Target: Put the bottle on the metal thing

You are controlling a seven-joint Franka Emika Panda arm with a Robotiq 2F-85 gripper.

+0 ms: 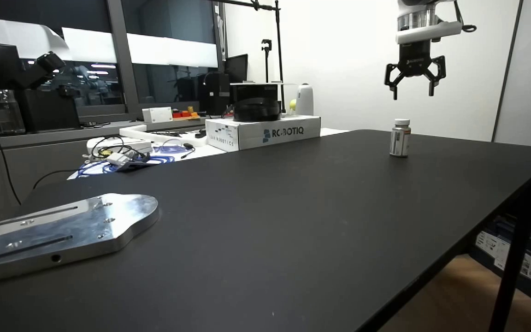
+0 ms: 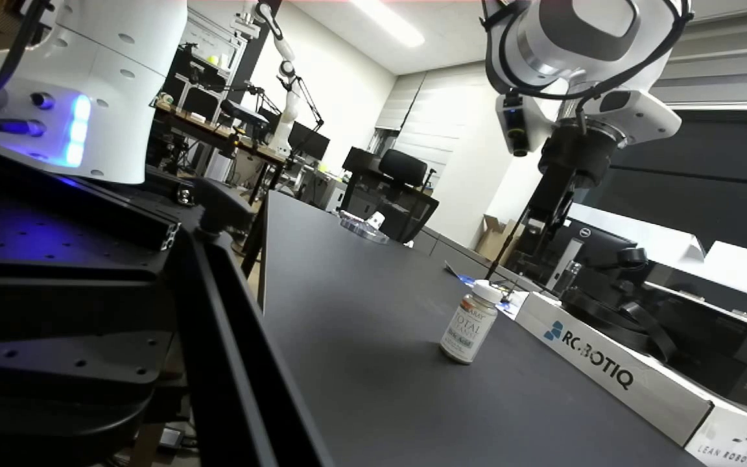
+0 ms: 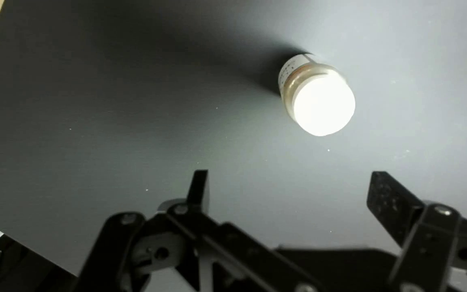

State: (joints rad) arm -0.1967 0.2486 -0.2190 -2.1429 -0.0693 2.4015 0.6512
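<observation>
End effector (image 1: 413, 94) is wide, nothing between the fingertips (image 3: 391, 202). Bottle (image 1: 399, 138) stands on the surface (image 1: 270, 221) below it, not touching. In the wrist view it sits beyond the tips, toward top of frame and a bit right of mid-gap. Coming move looks like a lateral correction, then down. How much of the forward offset is real and how much is camera angle: can't tell. Leave the sideways part uncorrected and a finger could land on the cap (image 3: 324, 107).

Bottle is upright, long axis vertical. It's round, so finger yaw shouldn't matter much; top-down should suit. The lean of the bottle (image 2: 469, 322) in an exterior view reads as camera tilt.

Plate (image 1: 83, 221) lies flat on the same surface, well apart from the bottle. Rounded end shows, rest is cut off by the frame edge. In an exterior view the plate (image 2: 360, 228) is far off, too small for detail; a white object (image 2: 377, 219) is by it, on or behind, can't tell. That view also loses the fingertips against dark background. Wrist view: cap is blown out to plain white.
</observation>
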